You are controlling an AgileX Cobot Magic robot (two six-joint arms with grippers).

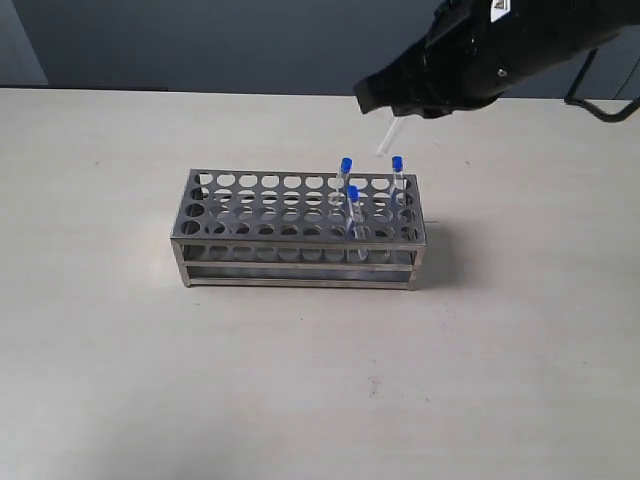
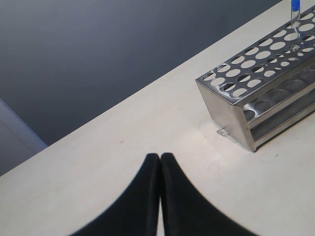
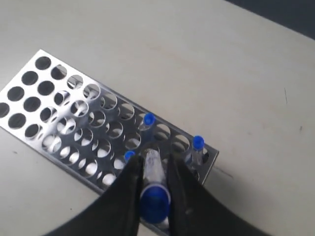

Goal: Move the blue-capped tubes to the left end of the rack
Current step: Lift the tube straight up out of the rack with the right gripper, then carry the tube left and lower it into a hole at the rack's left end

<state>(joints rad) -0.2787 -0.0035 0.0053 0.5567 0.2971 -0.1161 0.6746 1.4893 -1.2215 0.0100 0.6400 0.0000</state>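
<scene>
Exterior view: steel rack on the counter, with three blue-capped tubes standing in holes at its right end and the left-end holes all vacant. Right pincer closed upon the fourth tube, which hangs tilted, clear above the rack's right end; left pincer fully closed, holding nothing, well above the counter and apart from the rack's left end. Hazard, by estimate: the slanted tube may catch a hole's edge on insertion and slip in the grip, or brush the standing tubes in passing.
</scene>
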